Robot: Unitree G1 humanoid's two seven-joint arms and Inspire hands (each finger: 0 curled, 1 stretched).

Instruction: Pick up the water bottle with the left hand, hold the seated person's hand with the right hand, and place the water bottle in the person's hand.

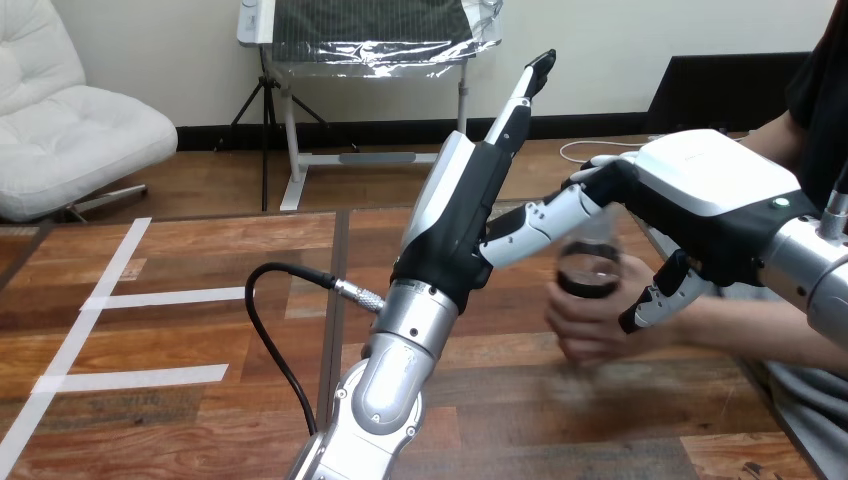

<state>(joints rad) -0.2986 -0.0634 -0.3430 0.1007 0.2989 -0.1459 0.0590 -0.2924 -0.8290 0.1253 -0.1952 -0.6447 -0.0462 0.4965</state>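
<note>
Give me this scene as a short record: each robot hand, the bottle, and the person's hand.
left robot hand: raised, fingers straight, holding nothing
right robot hand: over the bottle and the person's hand, fingers straight
water bottle: in the person's hand
person's hand: curled round the bottle, above the wooden table

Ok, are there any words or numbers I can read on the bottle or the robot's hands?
None to read.
The bottle in the person's hand shows no readable label.
The robot's left hand and right hand bear no words or numbers.
</note>
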